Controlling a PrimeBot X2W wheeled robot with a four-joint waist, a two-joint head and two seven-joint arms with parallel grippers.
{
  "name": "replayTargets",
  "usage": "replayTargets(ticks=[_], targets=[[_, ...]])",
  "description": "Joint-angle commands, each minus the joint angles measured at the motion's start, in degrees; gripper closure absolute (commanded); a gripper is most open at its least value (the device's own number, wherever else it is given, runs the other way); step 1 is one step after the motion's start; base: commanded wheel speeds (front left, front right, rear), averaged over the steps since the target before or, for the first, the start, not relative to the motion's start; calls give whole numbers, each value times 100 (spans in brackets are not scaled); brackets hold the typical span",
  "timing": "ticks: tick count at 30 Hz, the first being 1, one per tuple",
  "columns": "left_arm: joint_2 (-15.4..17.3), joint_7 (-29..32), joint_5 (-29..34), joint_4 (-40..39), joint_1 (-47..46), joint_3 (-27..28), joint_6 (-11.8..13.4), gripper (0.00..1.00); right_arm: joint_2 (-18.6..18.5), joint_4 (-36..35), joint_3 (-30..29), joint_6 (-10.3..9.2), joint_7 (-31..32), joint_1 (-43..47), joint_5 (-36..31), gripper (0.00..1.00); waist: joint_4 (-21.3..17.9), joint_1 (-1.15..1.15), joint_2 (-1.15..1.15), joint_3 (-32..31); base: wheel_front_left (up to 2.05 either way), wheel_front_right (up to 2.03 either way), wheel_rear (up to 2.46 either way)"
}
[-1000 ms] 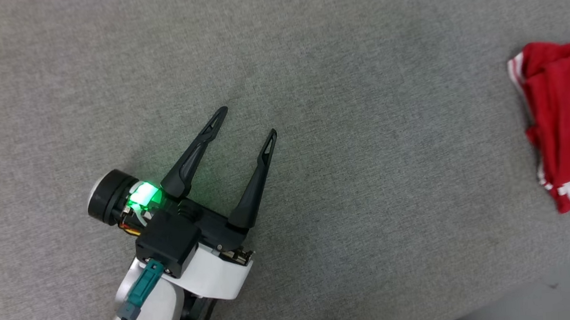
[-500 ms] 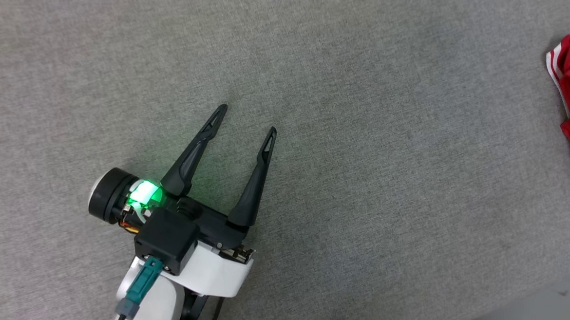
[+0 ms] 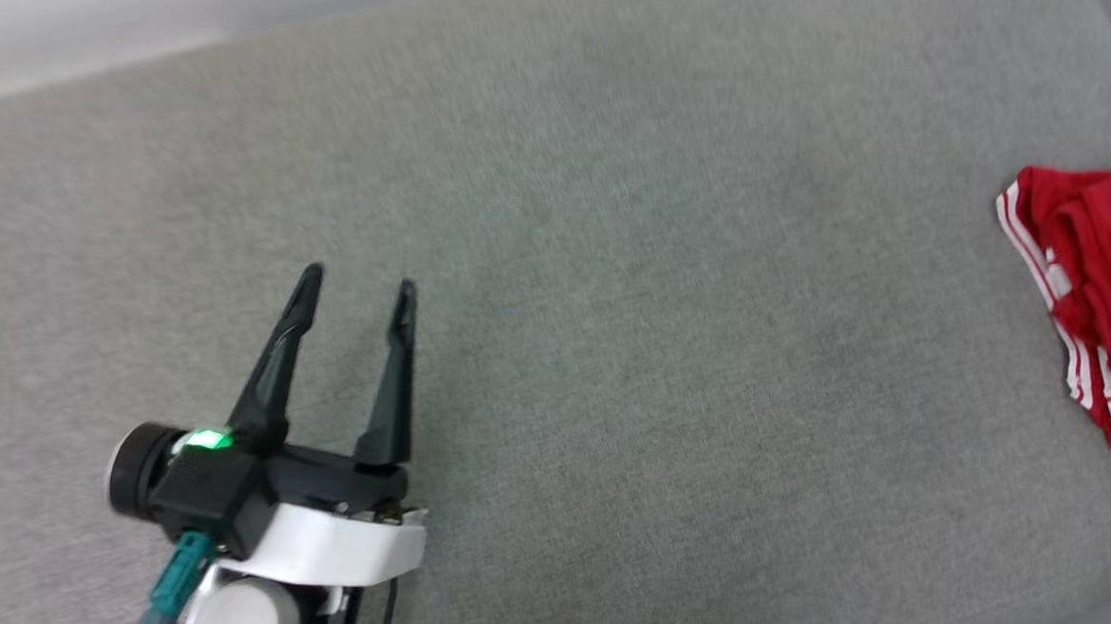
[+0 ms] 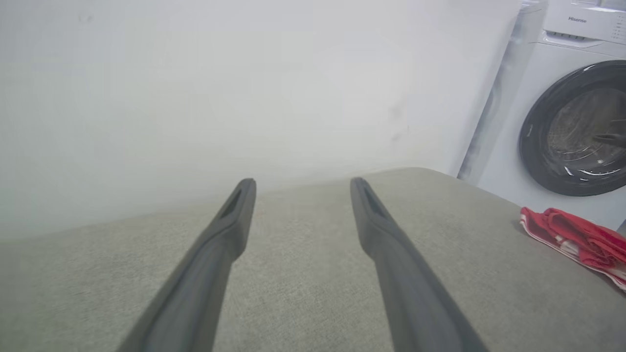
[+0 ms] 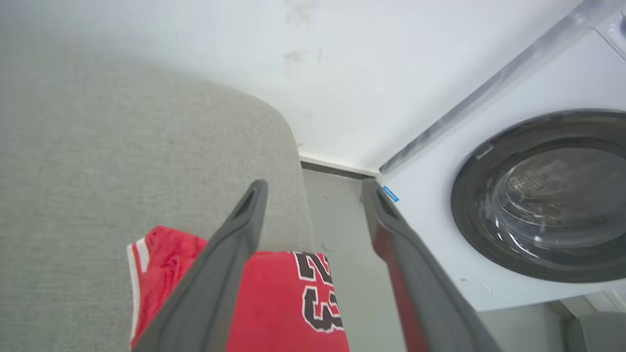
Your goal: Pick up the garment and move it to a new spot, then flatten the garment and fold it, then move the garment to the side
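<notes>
left hand (image 3: 358,277) spread at lower left; red garment (image 3: 1092,293) bunched at right edge.

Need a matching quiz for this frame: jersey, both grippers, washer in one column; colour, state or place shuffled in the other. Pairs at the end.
Column 1
1. jersey
2. left gripper
3. washer
4. right gripper

Column 2
A. white, with a dark round door
B. jaws apart, jersey beneath it
C. red, at the right edge of the grey surface
D. jaws apart, over bare grey surface

Pairs: 1-C, 2-D, 3-A, 4-B
</notes>
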Motion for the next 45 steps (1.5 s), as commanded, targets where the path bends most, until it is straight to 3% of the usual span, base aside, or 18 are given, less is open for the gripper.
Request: replayTargets(ticks=[1,7,10,11,13,19,28,45], targets=[[-25,-11,51,-16,169,174,4,0,184,-344,-123,-8,-107,239,72,0,251,0,0,-576,0,0,0],[-109,-11,160,32,644,772,44,0,1135,-1833,-690,-7,-392,1322,371,0,586,0,0,-1166,0,0,0],[-154,-12,184,93,816,925,42,0,1633,-2433,-796,-7,-498,1872,397,0,696,0,0,-1346,0,0,0],[-198,-11,181,170,977,1041,36,0,2054,-2852,-797,-8,-620,2370,380,0,768,0,0,-1490,0,0,0],[-236,-11,173,229,1058,1098,34,0,2276,-3046,-781,-7,-715,2664,372,0,801,0,0,-1546,0,0,0],[-301,-11,107,433,1257,1216,22,0,2605,-3072,-613,-6,-1094,3161,306,0,825,0,0,-1661,0,0,0],[-355,-11,9,812,1438,1406,3,0,3083,-2566,-408,-6,-1594,3546,412,0,845,0,0,-1834,0,0,0],[-385,-12,100,852,1453,1441,-8,0,3178,-2282,-259,-6,-1813,3394,315,0,778,0,0,-1850,0,0,0]])
